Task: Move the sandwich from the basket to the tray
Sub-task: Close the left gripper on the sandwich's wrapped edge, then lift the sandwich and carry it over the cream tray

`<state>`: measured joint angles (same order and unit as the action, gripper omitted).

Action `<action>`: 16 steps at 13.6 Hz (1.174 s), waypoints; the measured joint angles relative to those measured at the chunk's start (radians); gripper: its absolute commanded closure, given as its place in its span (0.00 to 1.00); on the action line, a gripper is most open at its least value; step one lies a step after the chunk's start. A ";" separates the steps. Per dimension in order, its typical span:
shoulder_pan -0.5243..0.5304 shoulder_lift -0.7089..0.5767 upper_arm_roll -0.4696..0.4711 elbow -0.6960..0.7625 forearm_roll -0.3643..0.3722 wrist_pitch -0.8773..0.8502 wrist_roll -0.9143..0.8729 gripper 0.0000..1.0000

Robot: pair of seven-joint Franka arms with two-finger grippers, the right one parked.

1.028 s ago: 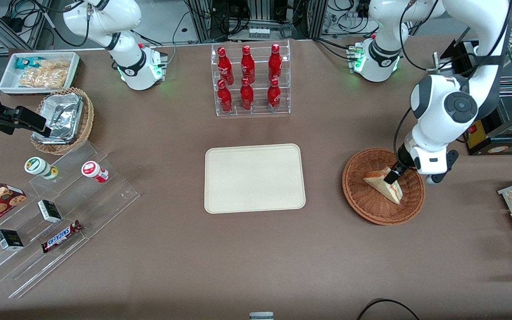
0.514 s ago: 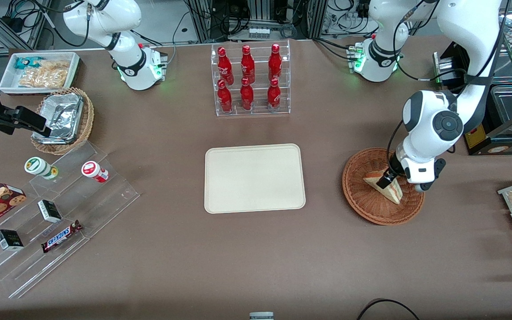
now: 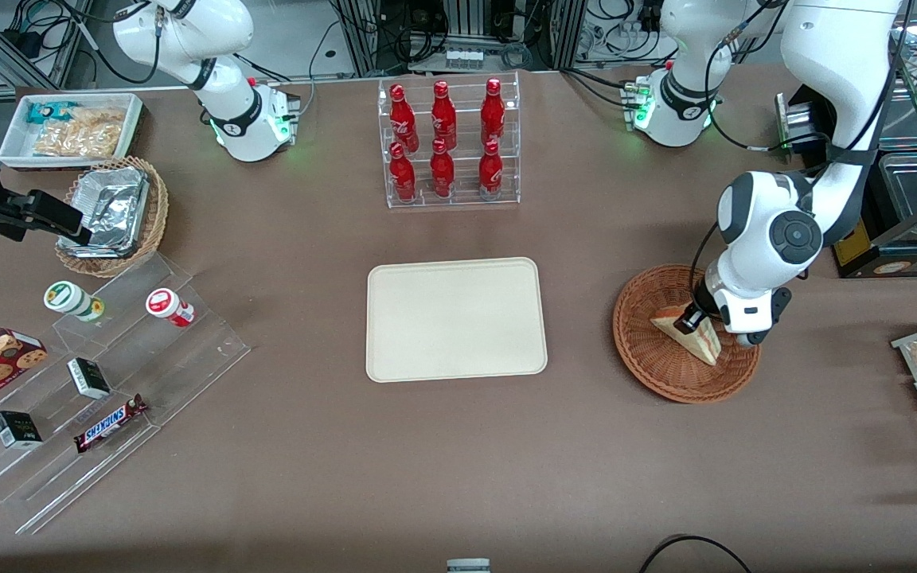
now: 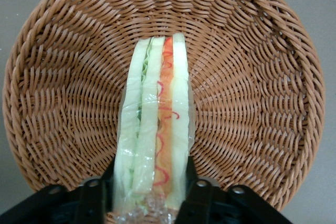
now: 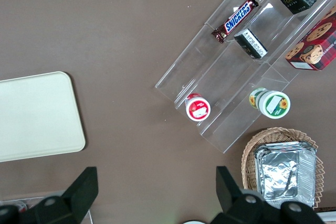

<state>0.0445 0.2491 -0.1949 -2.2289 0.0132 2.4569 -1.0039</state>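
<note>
The counter (image 3: pixel 458 446) is wide, with the cream tray (image 3: pixel 455 319) well off toward the parked arm's end from the claw (image 3: pixel 693 320). The claw is low in the wicker basket (image 3: pixel 649 362), fingers (image 4: pixel 197 195) spread just wide enough to flank the wrapped sandwich (image 4: pixel 155 129), pressing its sides; it lies in the basket. Far from the claw, a bar reads SNICKERS (image 3: pixel 111 422)

Work surface: large table (image 3: pixel 331 446) covered in matte brown-grey cloth, evenly lit, soft shadows. Past its edge farthest from the front camera: metal-framed racks (image 3: pixel 458 32) with black cables and electronics, pale floor (image 3: pixel 291 32) visible between them.
</note>
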 measured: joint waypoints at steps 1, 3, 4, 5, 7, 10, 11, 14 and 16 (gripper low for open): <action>0.000 0.002 0.000 0.009 0.000 0.000 0.000 0.96; 0.000 -0.003 0.000 0.049 0.000 -0.036 0.000 0.96; 0.000 -0.013 0.000 0.092 0.000 -0.109 0.000 0.95; 0.000 -0.027 0.000 0.149 0.001 -0.213 0.000 0.95; -0.009 -0.060 -0.014 0.297 0.003 -0.451 0.002 0.95; -0.102 -0.075 -0.042 0.464 0.003 -0.626 -0.002 0.95; -0.152 -0.072 -0.045 0.479 0.003 -0.630 -0.005 0.95; -0.313 -0.021 -0.054 0.499 0.008 -0.608 0.001 0.94; -0.424 0.054 -0.057 0.537 0.015 -0.559 0.003 0.91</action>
<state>-0.3795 0.3032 -0.2523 -1.6921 0.0279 1.8977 -1.0010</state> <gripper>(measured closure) 0.863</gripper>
